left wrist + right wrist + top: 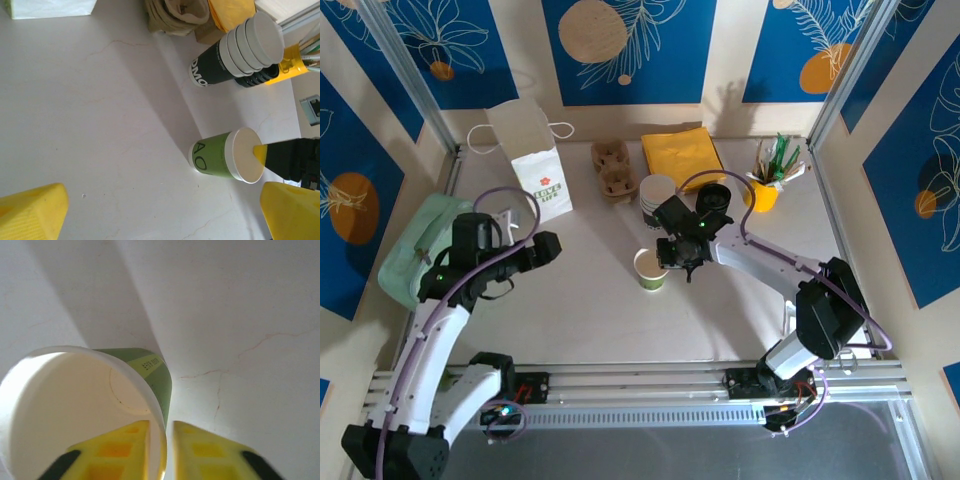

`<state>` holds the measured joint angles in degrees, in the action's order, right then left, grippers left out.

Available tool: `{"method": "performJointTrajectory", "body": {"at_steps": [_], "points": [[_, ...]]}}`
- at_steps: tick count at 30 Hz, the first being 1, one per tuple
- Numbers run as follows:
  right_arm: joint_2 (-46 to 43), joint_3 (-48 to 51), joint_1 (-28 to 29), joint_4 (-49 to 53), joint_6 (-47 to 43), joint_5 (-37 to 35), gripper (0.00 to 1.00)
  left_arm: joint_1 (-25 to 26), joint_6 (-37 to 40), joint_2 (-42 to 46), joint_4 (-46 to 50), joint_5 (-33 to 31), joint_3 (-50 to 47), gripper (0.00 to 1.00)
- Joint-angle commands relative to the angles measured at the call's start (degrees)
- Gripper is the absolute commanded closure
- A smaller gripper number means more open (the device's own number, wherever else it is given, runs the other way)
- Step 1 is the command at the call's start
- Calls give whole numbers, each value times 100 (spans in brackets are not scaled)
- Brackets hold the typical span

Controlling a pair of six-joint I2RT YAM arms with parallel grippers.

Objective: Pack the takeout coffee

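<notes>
Top external view: whole bench point(600, 310) with both arms. Along the far side stand a paper bag point(535, 160), a cardboard cup carrier point(613, 168), a yellow paper stack point(682, 155), a stack of white cups point(657, 195), a pile of black lids point(713, 198) and a yellow holder point(765, 192) of sticks. A green bag point(420, 245) lies at the left edge.
Coffee cup point(651, 268): upright mid-bench, lidless, just nearer than the stack of white cups.
Left wrist view: shows the cup's outside, a green wall with black lettering and a white rim band. One yellow fingertip point(260, 151) from the other arm sits at the rim.
Right wrist view: shows the cup's pale, empty inside, with its rim running up between the two yellow fingers.
Right end effector point(670, 265): at the cup's right rim, one finger inside the wall and one outside. The jaws are narrowly parted, and I cannot tell whether they press the wall.
Left end effector point(548, 247): jaws spread wide, holding nothing, over bare bench left of the cup and apart from it.
</notes>
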<state>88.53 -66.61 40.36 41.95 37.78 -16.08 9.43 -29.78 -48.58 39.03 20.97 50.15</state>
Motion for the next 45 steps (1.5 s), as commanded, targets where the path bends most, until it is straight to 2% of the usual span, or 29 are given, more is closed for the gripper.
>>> {"method": "performJointTrajectory", "body": {"at_steps": [1,3,9,15,19,25,29,34,45], "points": [[3,-4,-63,-8,65,240,71,238,-61,-110,-184,-28,-67,2],[-66,-84,-63,84,25,245,69,415,-48,-197,-194,-133,-32,2],[-478,-343,-115,484,-47,22,50,849,-54,-416,-273,-350,71,2],[-983,-280,-265,447,-244,-443,35,1240,-73,-622,-362,-584,161,2],[-1175,-265,-514,455,-285,-697,34,1461,-58,-645,-562,-542,118,2],[-1048,-341,-1259,305,-481,-347,34,1614,-83,-673,-455,-602,320,2],[-685,-585,-1585,167,-548,-620,34,1645,-59,-636,-344,-725,484,2],[-132,-857,-1893,80,-148,-1358,35,1667,-99,-600,-309,-802,461,2],[1253,-1780,-2478,13,149,-1231,36,1667,-87,-400,-186,-1023,399,2]]}}
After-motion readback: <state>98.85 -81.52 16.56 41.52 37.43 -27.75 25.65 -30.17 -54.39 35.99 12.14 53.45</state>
